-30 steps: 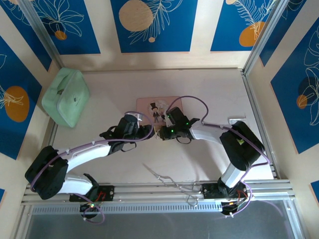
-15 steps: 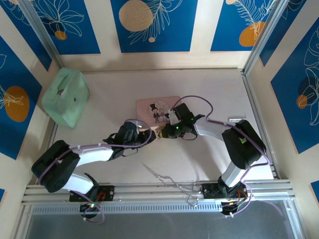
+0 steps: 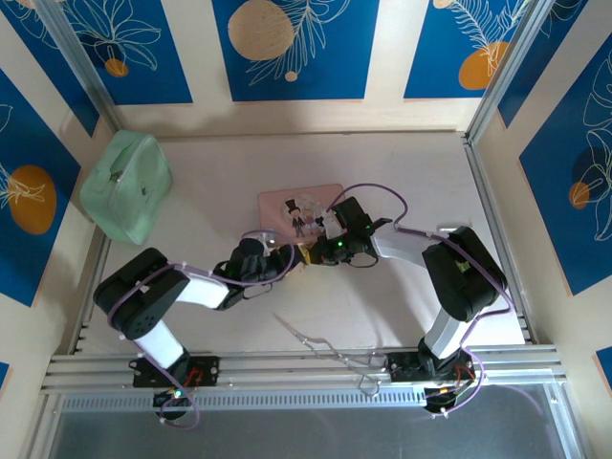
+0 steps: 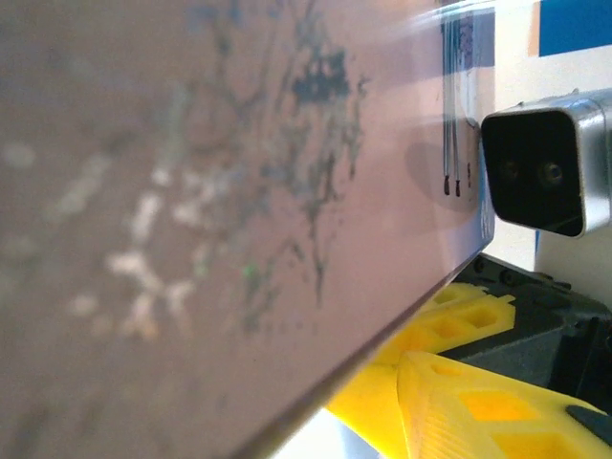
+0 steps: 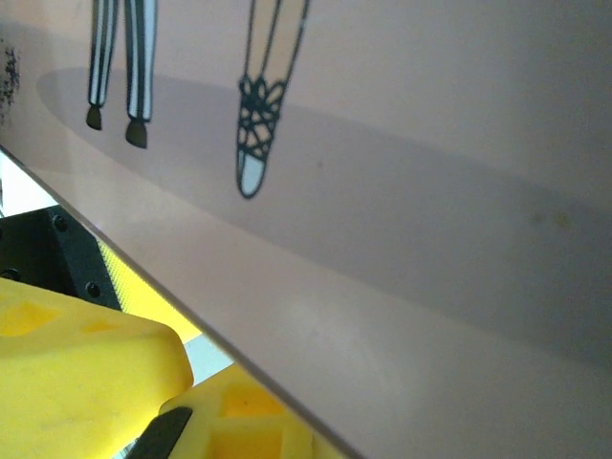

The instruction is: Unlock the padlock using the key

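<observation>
The padlock and the key are hidden. A pink picture box (image 3: 287, 203) lies mid-table, and both grippers meet at its front edge. My left gripper (image 3: 293, 257) comes in from the left, my right gripper (image 3: 316, 251) from the right. In the left wrist view the blurred pink box (image 4: 210, 210) crosses in front of yellow fingers (image 4: 478, 402), so whether anything sits between them is hidden. Beyond it is the right arm's silver wrist camera (image 4: 540, 163). In the right wrist view the box (image 5: 402, 191) runs just above my yellow fingers (image 5: 76, 363), which stand together.
A mint green case (image 3: 126, 185) sits at the back left by the wall. A thin silvery wire-like tool (image 3: 320, 341) lies near the front rail (image 3: 306, 368). Aluminium posts and patterned walls close in both sides.
The left arm has folded, its elbow swinging right and up, and its gripper has closed in on the box's front edge. The right gripper has stayed at the box.
</observation>
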`<action>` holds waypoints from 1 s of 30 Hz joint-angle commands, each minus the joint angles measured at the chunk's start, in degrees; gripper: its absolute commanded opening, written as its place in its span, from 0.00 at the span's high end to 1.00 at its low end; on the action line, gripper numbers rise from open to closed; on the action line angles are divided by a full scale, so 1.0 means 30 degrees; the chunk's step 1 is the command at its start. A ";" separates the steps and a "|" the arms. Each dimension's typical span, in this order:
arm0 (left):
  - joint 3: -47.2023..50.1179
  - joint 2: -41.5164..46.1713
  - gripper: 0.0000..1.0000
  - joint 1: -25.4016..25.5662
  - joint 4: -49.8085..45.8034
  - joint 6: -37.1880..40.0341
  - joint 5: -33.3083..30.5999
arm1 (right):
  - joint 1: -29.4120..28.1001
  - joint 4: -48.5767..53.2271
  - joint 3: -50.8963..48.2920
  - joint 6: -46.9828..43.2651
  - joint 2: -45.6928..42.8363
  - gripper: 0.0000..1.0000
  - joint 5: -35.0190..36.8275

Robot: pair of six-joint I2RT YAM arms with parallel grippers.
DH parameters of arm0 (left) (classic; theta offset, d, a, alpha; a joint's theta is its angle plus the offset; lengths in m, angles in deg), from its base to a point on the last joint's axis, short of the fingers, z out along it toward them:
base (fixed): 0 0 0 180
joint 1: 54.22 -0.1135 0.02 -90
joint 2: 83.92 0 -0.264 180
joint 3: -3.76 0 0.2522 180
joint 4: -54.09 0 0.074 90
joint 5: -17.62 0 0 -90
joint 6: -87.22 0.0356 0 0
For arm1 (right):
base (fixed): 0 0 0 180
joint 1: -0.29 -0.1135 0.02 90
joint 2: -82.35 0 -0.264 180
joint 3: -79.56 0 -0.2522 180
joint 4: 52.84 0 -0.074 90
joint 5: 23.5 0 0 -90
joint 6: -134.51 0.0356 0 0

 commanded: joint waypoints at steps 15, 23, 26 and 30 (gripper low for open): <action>0.0317 -0.2528 0.42 0.0543 0.4345 -0.1193 -0.0217 | -0.0062 -0.1124 0.0162 0.1108 0.0617 1.00 -0.2300; 0.1256 -0.2800 0.42 0.0955 0.5048 -0.1789 -0.0426 | -0.0032 -0.1348 0.0184 0.1322 0.0765 1.00 -0.2362; 0.1703 -0.2799 0.41 0.1203 0.5213 -0.1947 -0.0544 | -0.0003 -0.1391 0.0158 0.1379 0.0761 1.00 -0.2351; 0.2545 -0.2554 0.41 0.1091 0.5877 -0.2672 -0.0769 | 0.0116 -0.1325 0.0068 0.1380 0.0827 1.00 -0.2298</action>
